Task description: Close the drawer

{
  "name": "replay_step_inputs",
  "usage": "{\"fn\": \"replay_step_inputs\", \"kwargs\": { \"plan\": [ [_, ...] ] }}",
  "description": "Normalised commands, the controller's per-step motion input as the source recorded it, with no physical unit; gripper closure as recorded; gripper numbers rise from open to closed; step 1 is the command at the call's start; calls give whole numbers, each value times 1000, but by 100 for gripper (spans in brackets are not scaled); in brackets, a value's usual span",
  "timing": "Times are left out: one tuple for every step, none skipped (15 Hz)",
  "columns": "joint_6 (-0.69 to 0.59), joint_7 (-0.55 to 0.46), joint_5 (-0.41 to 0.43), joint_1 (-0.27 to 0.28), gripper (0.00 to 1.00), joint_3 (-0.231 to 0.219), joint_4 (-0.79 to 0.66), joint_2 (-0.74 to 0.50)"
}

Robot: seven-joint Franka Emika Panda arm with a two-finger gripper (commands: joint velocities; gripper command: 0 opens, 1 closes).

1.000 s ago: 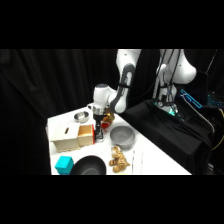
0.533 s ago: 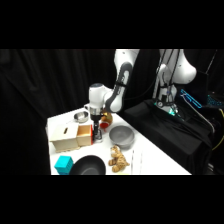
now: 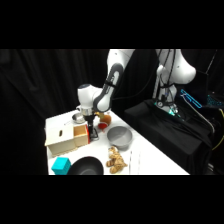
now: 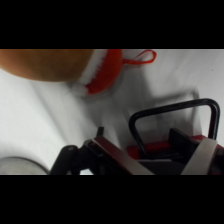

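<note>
White arm reaches from upper right down over a white table [image 3: 150, 155]. Its gripper [image 3: 93, 131] hangs low at the front of the drawer [image 3: 80, 135], a red face sticking out of the right end of a beige box [image 3: 61, 141] near the table's left edge. Box has a dark slot on top. In side view the drawer front still sticks out from the box, so it is not fully in. Gripper sits just right of the drawer face, touching or nearly so. Finger state: can't tell, neither view shows the tips clearly. Wrist view shows the dark loop handle [image 4: 175, 125] close up, standing over a red-orange surface, w/ the gripper's black linkage below it. Above that in wrist view, a red and white item [image 4: 102, 72] w/ a thin red loop lies on the table next to a big orange-brown blur at top left. Around the box in side view: teal cube [image 3: 61, 165] at front left, black bowl [image 3: 86, 166] beside it, grey bowl [image 3: 120, 136] to the right, tan lumpy object [image 3: 116, 161] in front of the grey bowl, small orange-red item [image 3: 103, 125] behind the gripper.
</note>
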Motion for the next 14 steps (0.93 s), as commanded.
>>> {"fn": "replay_step_inputs", "kwargs": {
  "plan": [
    [-187, -72, 32, -66, 0, 29, 649, 299],
    [-172, -65, 27, -57, 0, 26, 618, 275],
    [-167, -62, 20, -48, 0, 23, 583, 245],
    [-174, -59, 8, -36, 0, 18, 557, 216],
    [-190, -45, -12, -18, 0, 4, 550, 210],
    [-209, -47, -18, -14, 0, 6, 549, 213],
    [-217, -54, -16, -16, 0, 13, 544, 220],
    [-227, -57, -17, -15, 0, 21, 543, 232],
    [-269, -72, -17, -16, 0, 39, 583, 272],
    [-289, -77, -24, -11, 0, 42, 602, 297],
    [-318, -85, -23, -10, 0, 53, 641, 329],
    [-323, -74, -31, 3, 0, 46, 647, 334],
    [-339, -68, -38, 20, 0, 46, 658, 321],
    [-332, -57, -48, 36, 0, 33, 638, 293]
  ]
}}
